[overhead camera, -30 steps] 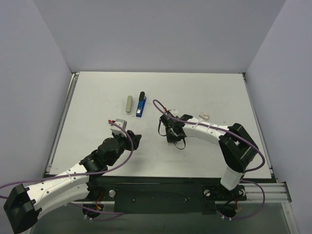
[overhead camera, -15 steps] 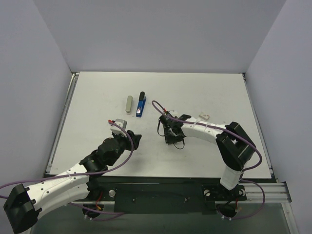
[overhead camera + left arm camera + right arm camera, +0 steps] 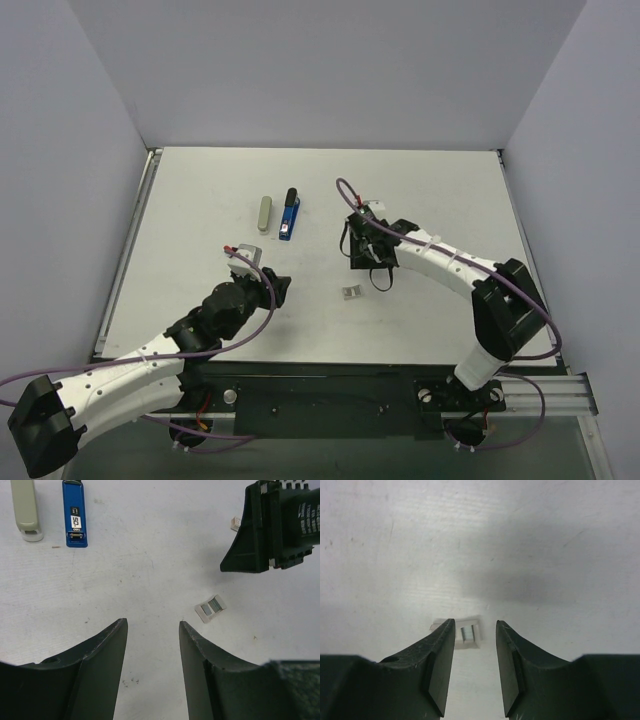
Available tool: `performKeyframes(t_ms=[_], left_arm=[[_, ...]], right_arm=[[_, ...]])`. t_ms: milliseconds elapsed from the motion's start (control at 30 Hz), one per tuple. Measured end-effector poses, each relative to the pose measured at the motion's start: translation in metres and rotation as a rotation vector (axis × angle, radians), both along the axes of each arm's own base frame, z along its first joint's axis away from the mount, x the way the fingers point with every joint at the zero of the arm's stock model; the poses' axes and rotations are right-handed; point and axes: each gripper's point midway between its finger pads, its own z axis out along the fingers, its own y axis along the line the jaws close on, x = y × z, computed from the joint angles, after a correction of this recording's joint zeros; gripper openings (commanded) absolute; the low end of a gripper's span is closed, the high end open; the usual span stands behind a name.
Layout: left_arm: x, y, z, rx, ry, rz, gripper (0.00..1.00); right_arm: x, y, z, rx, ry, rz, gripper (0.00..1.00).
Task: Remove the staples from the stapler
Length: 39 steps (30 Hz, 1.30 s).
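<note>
While the left gripper [image 3: 151, 625] sits nearest the bases exactly where it was a second ago, jaws well apart with nothing between them, the right side has changed.

The staples [image 3: 210, 608] now lie bare on the table [image 3: 200, 200], just beyond the left fingertips and a bit to their right. That's about the spot the right gripper [image 3: 368, 268] covered before. They didn't show in either earlier top view.

The right gripper has lifted off and pulled back toward the far side. Its jaws have opened to a narrow gap and hold nothing. Its wrist cam shows the staples on the table beyond the fingers, not touching the gripper.

The staples are a small pale block with grey metal faces. Long axis runs roughly left-right across the table, crosswise to the right gripper's fingers. In the left wrist view the right end tilts slightly toward the far side. Both ends look alike, so I can't call a pointing direction.

Farther out, a small white box [image 3: 235, 524] sits just beside the right gripper. It was in the open in the earlier top views; now the right arm hides it there.

Farthest, left of centre, are the blue stapler [image 3: 289, 214] and beige stapler [image 3: 264, 213]. They lie side by side, not touching, long axes near-to-far, both unmoved.
</note>
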Motion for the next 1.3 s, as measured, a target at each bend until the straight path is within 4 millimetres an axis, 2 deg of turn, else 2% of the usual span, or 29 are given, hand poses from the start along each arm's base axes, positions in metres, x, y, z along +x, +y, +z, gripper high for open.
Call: performKeyframes(t_ms=[267, 433, 500, 633, 767, 1067, 1300], left_arm=[[0.000, 0.000, -0.001, 0.002, 0.001, 0.000, 0.56], [0.000, 0.000, -0.001, 0.002, 0.002, -0.002, 0.56], [0.000, -0.001, -0.003, 0.006, 0.007, -0.002, 0.56], [0.000, -0.002, -0.007, 0.018, 0.018, -0.007, 0.56], [0.000, -0.003, -0.010, 0.023, 0.024, -0.011, 0.56], [0.001, -0.005, -0.020, 0.046, 0.048, -0.020, 0.56], [0.001, -0.006, -0.022, 0.051, 0.054, -0.022, 0.56]], right_arm=[[0.050, -0.060, 0.012, 0.000, -0.079, -0.211, 0.41], [0.082, -0.107, 0.016, 0.036, -0.130, -0.406, 0.43], [0.091, -0.126, 0.013, 0.042, -0.140, -0.484, 0.44], [0.103, -0.165, -0.005, 0.024, -0.124, -0.630, 0.45], [0.115, -0.192, -0.018, -0.005, -0.115, -0.733, 0.46], [0.142, -0.223, -0.037, -0.015, -0.109, -0.875, 0.48], [0.144, -0.222, -0.055, -0.014, -0.051, -0.898, 0.47]])
